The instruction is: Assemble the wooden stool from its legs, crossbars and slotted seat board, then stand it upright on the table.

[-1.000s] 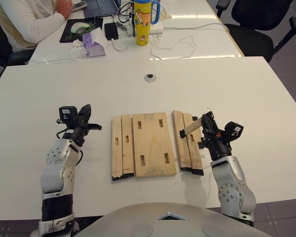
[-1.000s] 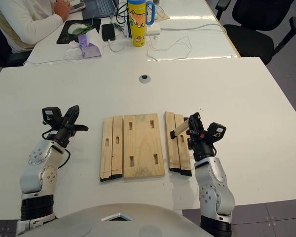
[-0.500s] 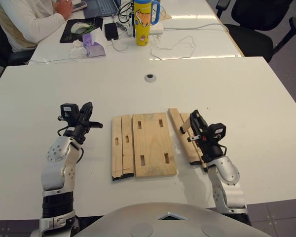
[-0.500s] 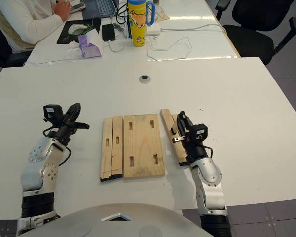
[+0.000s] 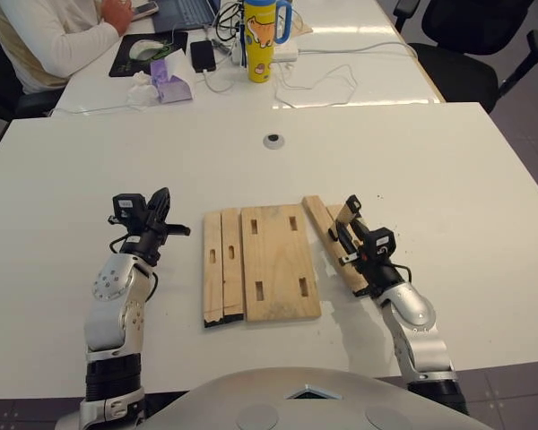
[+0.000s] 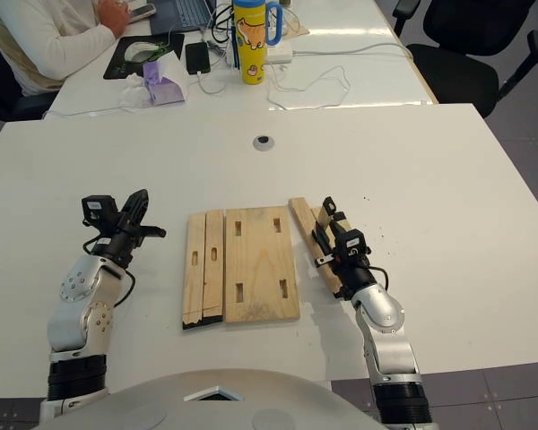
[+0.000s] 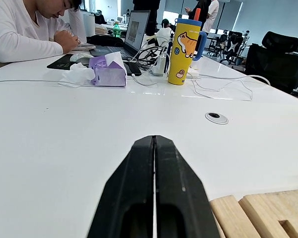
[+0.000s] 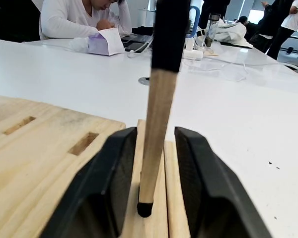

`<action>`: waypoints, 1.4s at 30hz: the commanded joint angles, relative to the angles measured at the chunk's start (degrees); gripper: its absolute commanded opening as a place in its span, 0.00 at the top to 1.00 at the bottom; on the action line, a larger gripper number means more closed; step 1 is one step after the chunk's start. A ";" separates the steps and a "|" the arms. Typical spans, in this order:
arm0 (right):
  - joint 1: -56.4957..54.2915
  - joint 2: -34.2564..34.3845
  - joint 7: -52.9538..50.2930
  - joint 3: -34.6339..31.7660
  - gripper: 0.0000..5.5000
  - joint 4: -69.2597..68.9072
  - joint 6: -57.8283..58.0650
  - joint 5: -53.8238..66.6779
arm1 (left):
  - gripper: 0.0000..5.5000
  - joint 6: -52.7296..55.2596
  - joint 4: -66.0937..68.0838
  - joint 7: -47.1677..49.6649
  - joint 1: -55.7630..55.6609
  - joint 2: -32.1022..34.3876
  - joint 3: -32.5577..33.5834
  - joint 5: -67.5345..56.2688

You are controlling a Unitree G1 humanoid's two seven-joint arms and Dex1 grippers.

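The slotted seat board (image 5: 273, 262) lies flat mid-table. Two wooden legs (image 5: 222, 267) lie side by side against its left edge. To its right, two more legs (image 5: 321, 219) lie askew, angled away from the board. My right gripper (image 5: 345, 235) rests low over these right legs, open around a thin light crossbar (image 8: 156, 139) with black ends; the crossbar's far end touches the leg below. My left gripper (image 5: 161, 215) hovers left of the left legs, fingers (image 7: 139, 198) shut together with nothing held; the leg ends (image 7: 248, 218) show beside it.
A round cable grommet (image 5: 273, 141) sits in the table behind the parts. On the desk beyond stand a yellow mug (image 5: 260, 40), a purple tissue box (image 5: 169, 85) and cables. White tabletop stretches around the parts; office chairs (image 5: 484, 54) stand at the far right.
My right gripper moved left and lower onto the right legs, which turned askew. The crossbar swung from pointing left to standing upright between the gripper's fingers. My left gripper crept slightly right.
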 commanded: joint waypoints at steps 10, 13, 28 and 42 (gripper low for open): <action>-21.86 1.21 -6.14 -3.29 0.76 -18.90 16.04 4.11 | 1.00 -2.59 0.59 2.43 1.64 -2.77 -0.63 1.22; -26.13 0.94 -6.17 -2.12 0.85 -17.09 19.96 3.70 | 1.00 -3.21 0.76 2.92 1.74 -3.49 -0.97 1.46; -18.95 -3.30 -4.43 3.88 0.99 -9.00 31.24 -2.14 | 1.00 -4.38 1.29 3.86 1.67 -4.07 -0.99 1.29; -22.96 -1.83 -10.17 -13.43 0.99 -10.97 25.89 3.44 | 1.00 -5.92 0.89 5.19 3.04 -5.27 -1.00 1.46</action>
